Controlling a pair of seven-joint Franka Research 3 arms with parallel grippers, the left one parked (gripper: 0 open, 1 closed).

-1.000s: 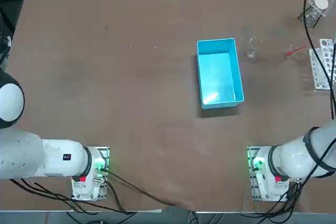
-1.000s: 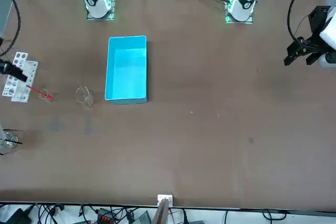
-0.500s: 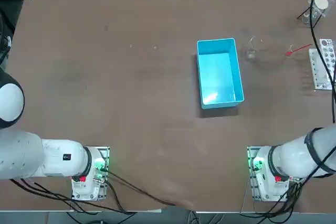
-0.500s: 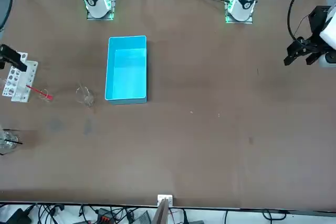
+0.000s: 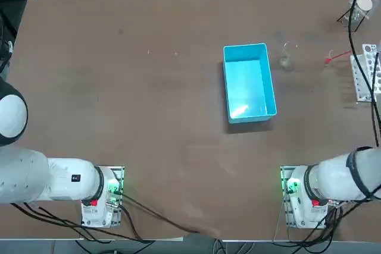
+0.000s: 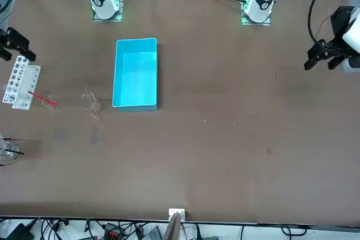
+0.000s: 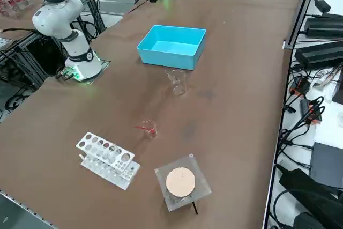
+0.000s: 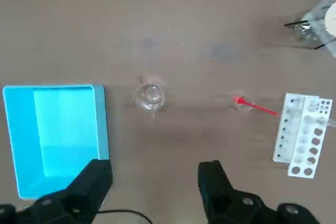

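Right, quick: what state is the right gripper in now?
Right gripper: open, empty, raised above the table between the blue tray and the tube rack.

A robotics laboratory is shown. Two robot arms are mounted at one edge of a wide brown table (image 5: 119,87), and their bases (image 5: 296,191) are lit green. Laboratory ware is laid out on the table: a white test-tube rack (image 7: 107,159), a clear glass beaker (image 7: 177,82) and a blue tray (image 7: 172,45). Loose cables (image 7: 301,112) and black power units (image 7: 321,52) are seen along the table's side. The right pincer (image 8: 155,167), with fingers spread, is held above the table between the tray and the rack.
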